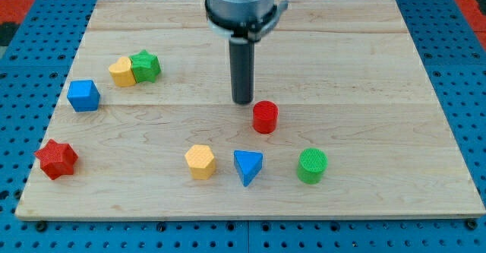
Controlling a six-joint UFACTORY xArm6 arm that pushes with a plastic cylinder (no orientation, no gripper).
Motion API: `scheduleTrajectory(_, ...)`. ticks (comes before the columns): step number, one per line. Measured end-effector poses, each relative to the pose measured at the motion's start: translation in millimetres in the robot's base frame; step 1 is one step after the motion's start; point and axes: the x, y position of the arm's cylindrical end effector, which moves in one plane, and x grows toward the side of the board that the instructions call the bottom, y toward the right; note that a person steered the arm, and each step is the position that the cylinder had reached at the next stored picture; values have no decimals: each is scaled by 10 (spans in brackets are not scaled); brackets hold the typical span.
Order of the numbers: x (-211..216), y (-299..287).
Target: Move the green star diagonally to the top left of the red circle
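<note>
1. Resting my tip (242, 101) bare, touching nothing, just up-left of red circle (265, 117).
2. Sitting far left: green star (145, 66), touching yellow block (121, 71).
3. Risking dragging yellow along, or bumping the circle.

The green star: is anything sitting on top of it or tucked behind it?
Nothing sits on the green star. A yellow block touches its left side. Behind it is only bare wooden board. Its underside cannot be seen. My tip is far right.

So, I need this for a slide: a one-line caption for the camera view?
My tip rests just up-left of the red circle, far from the green star touching a yellow block.
</note>
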Motion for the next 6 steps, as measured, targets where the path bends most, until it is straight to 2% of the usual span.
scheduleTrajectory(1, 30, 145)
scheduleTrajectory(2, -135, -352)
scheduleTrajectory(3, -912, -564)
scheduleTrajectory(4, -1436, -1424)
scheduleTrajectory(5, -1139, -2134)
scheduleTrajectory(6, -674, -1859)
